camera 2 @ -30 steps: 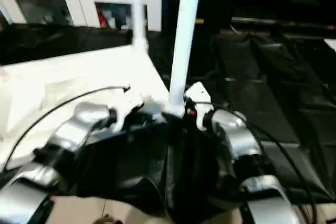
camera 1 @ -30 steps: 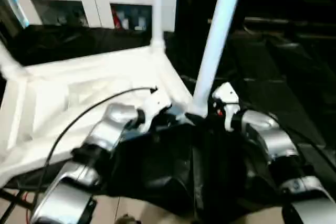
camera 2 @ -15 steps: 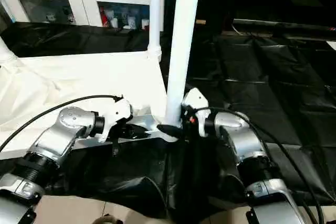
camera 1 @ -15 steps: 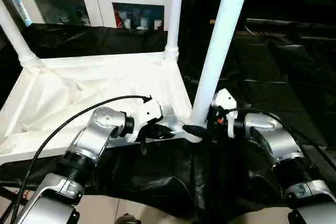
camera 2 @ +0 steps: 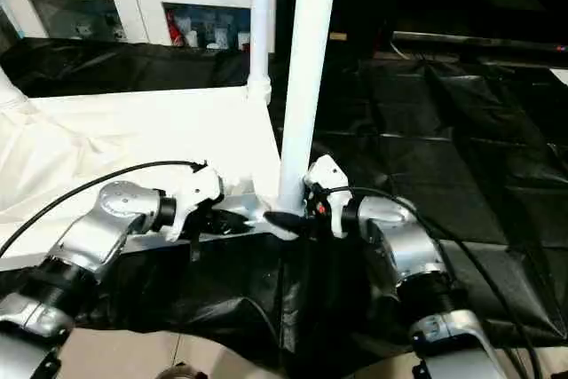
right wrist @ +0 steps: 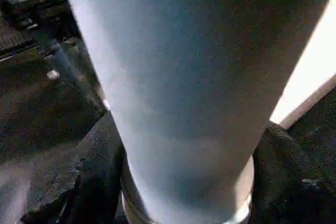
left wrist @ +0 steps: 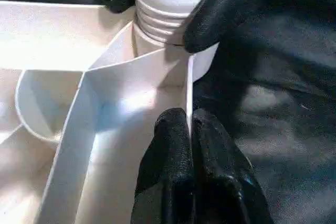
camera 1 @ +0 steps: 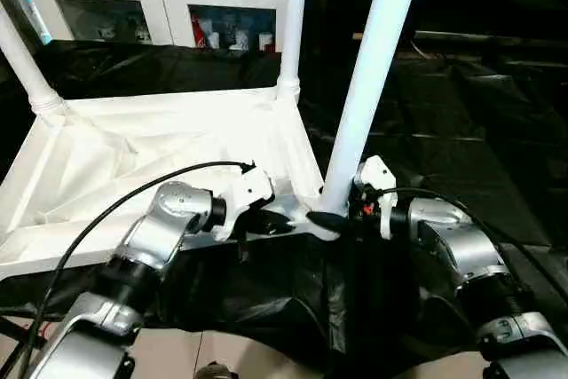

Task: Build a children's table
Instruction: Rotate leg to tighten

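Tabletop (camera 1: 133, 166) lies underside up on black sheeting (camera 1: 461, 130), just ahead of both grippers. 3 legs stand in its corners; the nearest leg (camera 1: 368, 86) rises between the 2 arms.

Right gripper (camera 1: 333, 219): fingers clamped around this leg's base, at the socket. Left gripper (left wrist: 188, 129): fingers pinched shut on the thin rim wall (left wrist: 188, 93) beside that socket, bracing the top.

Change over 0.5 s: right wrist has rolled slightly and sits closer to the leg; 1.0 s ago the view was blurred and tilted, now steady. Leg stays upright. Judgement: the leg is being screwed home, nearly seated. White cabinet (camera 1: 151, 6) beyond, unchanged.
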`<state>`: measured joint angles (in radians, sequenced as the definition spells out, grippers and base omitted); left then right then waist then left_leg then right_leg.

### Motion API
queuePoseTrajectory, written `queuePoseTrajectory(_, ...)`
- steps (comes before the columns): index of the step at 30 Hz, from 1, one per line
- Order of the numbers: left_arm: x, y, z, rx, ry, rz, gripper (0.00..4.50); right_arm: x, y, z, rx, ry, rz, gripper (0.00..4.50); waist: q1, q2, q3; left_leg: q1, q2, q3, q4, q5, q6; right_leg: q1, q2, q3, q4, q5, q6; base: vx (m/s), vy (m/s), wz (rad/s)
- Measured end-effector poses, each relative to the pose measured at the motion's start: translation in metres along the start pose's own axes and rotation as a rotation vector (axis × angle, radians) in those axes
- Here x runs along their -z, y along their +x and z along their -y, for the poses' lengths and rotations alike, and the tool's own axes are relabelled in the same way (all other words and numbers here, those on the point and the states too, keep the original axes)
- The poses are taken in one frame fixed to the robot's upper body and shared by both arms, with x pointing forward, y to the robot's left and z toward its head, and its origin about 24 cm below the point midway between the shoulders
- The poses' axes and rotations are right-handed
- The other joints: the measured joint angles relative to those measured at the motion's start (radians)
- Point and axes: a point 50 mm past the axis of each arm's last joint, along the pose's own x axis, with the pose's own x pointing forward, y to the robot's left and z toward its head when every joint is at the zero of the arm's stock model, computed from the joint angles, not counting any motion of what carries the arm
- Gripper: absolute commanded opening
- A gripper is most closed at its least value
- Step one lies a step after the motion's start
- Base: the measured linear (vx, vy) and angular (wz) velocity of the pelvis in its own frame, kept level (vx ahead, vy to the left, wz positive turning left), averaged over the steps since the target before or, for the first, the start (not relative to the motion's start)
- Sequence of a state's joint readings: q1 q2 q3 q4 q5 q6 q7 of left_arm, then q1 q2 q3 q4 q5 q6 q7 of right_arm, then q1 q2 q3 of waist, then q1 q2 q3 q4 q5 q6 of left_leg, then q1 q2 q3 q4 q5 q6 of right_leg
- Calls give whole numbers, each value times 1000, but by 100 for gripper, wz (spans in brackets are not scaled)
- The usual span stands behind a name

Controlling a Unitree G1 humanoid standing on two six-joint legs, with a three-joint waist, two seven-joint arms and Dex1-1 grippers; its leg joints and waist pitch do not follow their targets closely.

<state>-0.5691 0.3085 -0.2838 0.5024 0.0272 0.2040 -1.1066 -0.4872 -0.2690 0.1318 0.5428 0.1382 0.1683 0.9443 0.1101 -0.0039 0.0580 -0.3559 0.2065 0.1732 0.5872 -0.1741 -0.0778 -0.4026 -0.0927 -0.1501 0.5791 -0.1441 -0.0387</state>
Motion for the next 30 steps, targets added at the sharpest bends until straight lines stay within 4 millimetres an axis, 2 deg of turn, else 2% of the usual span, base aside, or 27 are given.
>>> queuePoseTrajectory(6, -14, 28, -14, -186, -90, -2, 0, -5, 26, 14, 378, 130, 47, 274, -20, 0, 0, 1, 0, 0, 2, 0, 0, 1, 0, 0, 0, 1, 0, 0, 0, 0)
queuePoseTrajectory(12, -24, 41, -19, -281, -120, 4, 0, -16, 42, 20, 573, 180, 57, 274, -21, 0, 0, -1, 0, 0, -1, 0, 0, -1, 0, 0, -1, 1, 0, 0, 0, 0)
queuePoseTrajectory(13, -24, 41, -20, -282, -120, 5, 0, -16, 43, 20, 575, 176, 61, 274, -20, 0, 0, -1, 0, 0, -2, 0, 0, -1, 0, 0, -1, 0, 0, 0, 0, 0)
queuePoseTrajectory(14, -23, 40, -20, -283, -118, 6, 0, -15, 44, 19, 575, 170, 67, 330, -20, 0, 0, -1, -1, 0, -2, 0, 0, -1, 0, 0, -1, 0, 0, 0, 0, 0)
queuePoseTrajectory(15, -23, 40, -20, -282, -115, 7, 0, -15, 44, 19, 575, 167, 69, 344, -20, 0, 0, -2, -1, 0, -2, 0, 0, -1, 0, 0, -1, 0, 0, 0, 0, 0)
queuePoseTrajectory(17, -23, 38, -21, -282, -110, 6, 0, -16, 45, 18, 552, 154, 71, 350, -21, 0, 0, -2, 0, 0, -2, 0, 0, -1, 0, 0, -1, 1, 0, 0, 0, 0)
queuePoseTrajectory(19, -22, 36, -22, -279, -107, 6, 0, -16, 45, 18, 530, 150, 73, 380, -23, 0, 0, -1, 0, 0, -1, 0, 0, -1, 0, 0, -1, 1, 0, 0, 0, 0)
queuePoseTrajectory(22, -19, 30, -22, -256, -92, 8, 0, -16, 42, 17, 454, 118, 63, 400, -23, 0, 0, -1, 0, 0, -2, 0, 0, -1, 0, 0, -1, 1, 0, 0, 0, 0)
queuePoseTrajectory(27, -15, 21, -18, -186, -57, 14, 0, -15, 31, 19, 308, 11, 11, 446, -17, 0, 0, -2, 0, 0, -2, 0, 0, -2, 0, 0, -1, 1, 0, 0, 0, 0)
queuePoseTrajectory(30, -11, 15, -15, -135, -42, 12, 0, -11, 21, 17, 196, -36, -16, 446, -8, 0, 0, -3, 0, 0, -2, 0, 0, -2, 0, 0, -1, 0, 0, 0, 0, 0)
